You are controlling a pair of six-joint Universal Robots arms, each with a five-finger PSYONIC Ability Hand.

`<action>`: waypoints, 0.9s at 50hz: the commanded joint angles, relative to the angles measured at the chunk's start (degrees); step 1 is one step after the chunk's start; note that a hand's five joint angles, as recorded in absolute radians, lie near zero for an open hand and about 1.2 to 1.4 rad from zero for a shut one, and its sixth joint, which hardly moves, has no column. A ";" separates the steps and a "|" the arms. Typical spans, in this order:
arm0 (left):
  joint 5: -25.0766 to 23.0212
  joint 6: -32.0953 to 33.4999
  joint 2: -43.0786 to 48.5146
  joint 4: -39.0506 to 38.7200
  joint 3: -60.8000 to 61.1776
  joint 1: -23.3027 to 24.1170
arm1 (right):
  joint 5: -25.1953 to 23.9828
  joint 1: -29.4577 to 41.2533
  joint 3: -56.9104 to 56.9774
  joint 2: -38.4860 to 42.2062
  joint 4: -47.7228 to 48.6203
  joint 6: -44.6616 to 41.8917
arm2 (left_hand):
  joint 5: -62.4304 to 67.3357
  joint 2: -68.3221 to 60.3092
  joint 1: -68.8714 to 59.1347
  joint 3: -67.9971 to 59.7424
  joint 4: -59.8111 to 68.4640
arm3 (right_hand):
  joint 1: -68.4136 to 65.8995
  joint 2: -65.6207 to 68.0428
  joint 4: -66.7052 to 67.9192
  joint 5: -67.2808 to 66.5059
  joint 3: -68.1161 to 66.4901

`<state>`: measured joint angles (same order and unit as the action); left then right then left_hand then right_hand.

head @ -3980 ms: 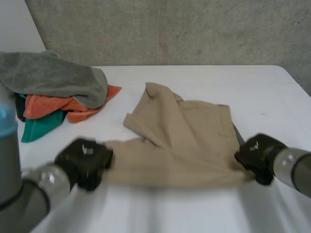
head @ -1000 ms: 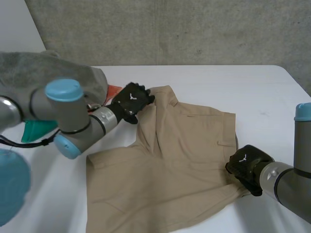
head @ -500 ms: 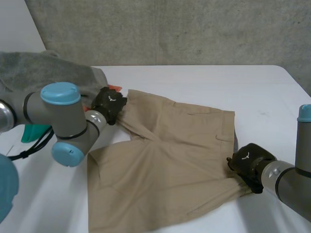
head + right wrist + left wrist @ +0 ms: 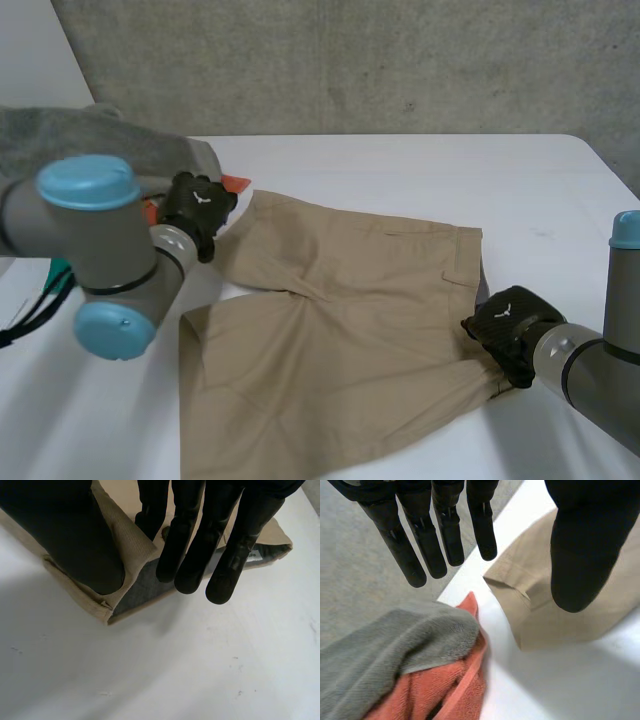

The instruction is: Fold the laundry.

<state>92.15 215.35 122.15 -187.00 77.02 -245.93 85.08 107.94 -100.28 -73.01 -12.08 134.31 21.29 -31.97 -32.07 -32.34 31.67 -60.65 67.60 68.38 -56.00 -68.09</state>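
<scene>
Shorts (image 4: 340, 320) lie flat on the desk (image 4: 520, 190). The left robot hand (image 4: 197, 208), over a leg hem, and the right robot hand (image 4: 505, 325), at the waistband, are wide open and hold nothing. A grab at the hem might catch the orange towel (image 4: 450, 690) just beside it. The right wrist view shows the waistband's grey inside. In the head view the hand covers it.

One pair of tan shorts (image 4: 340, 330) between two hands, left hand (image 4: 197, 205) and right hand (image 4: 505, 325); beside the left, one grey towel (image 4: 120, 135), one orange cloth (image 4: 415, 695).

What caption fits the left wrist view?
Open left robot hand over beige fabric shorts, beside a grey terry towel and an orange terry towel.
</scene>
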 commanded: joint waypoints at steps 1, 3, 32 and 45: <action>-0.56 -8.34 -16.56 5.23 14.62 0.37 | -0.17 -0.36 1.84 -0.03 1.36 5.25 | 3.48 -2.81 -2.70 -2.44 3.10 | -19.35 12.40 11.62 -14.00 -11.91; -0.65 -10.81 -20.44 6.90 18.33 0.80 | -0.26 -0.54 2.63 -0.03 1.45 7.45 | 3.48 -2.81 -2.70 -2.44 3.10 | -19.35 12.40 11.62 -14.00 -11.91; -0.84 -29.46 -30.05 16.93 38.91 9.51 | -5.89 -5.28 3.43 4.01 10.59 27.76 | 3.82 -3.14 -3.04 -2.77 3.44 | -19.35 12.40 11.62 -14.00 -11.91; 3.65 -28.93 -26.18 12.37 37.86 10.83 | -5.71 -6.25 2.99 4.28 11.73 27.76 | 4.32 -3.64 -3.54 -3.27 3.94 | -19.35 12.40 11.62 -14.00 -11.91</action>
<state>93.60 185.91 93.74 -171.48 115.67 -235.84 79.39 101.92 -96.97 -68.88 -0.57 162.16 21.29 -31.95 -32.07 -32.34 31.67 -60.71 67.60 68.39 -56.00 -68.09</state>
